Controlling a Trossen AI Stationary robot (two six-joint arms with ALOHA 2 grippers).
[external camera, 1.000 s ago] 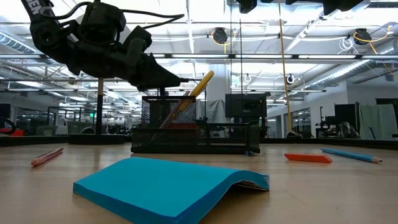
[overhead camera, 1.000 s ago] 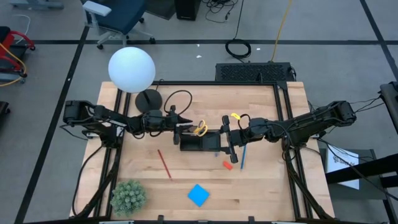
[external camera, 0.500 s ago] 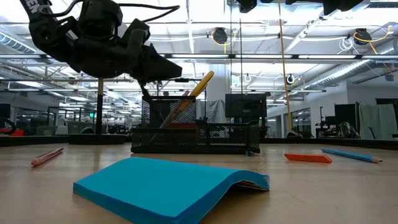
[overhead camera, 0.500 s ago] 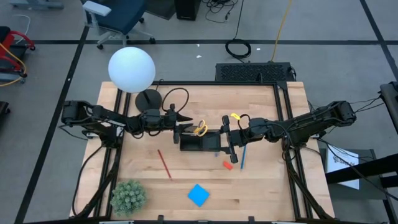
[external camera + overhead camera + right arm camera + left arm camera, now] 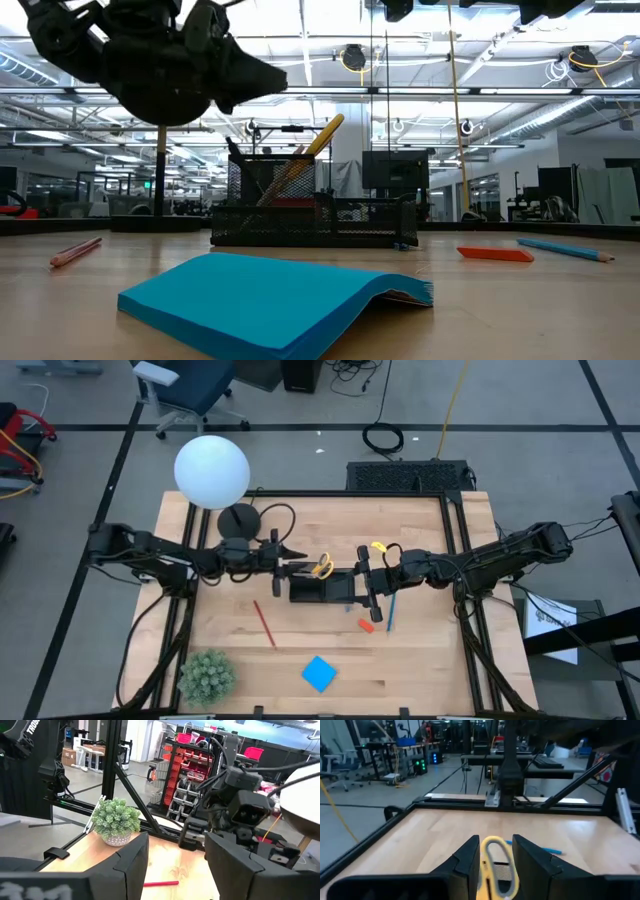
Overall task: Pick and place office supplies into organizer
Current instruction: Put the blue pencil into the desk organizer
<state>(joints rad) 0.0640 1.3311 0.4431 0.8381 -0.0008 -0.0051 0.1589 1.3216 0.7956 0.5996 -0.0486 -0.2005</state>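
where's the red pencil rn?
High view: red pencil lies loose on the table, left of centre, between the organizer and the plant.

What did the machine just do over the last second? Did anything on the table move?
The left pincer moved upward near the yellow-handled scissors, which stand in the black tray, with its fingers apart. The right pincer stayed beside the tray. The red pencil, blue pad, eraser and blue pen did not move.
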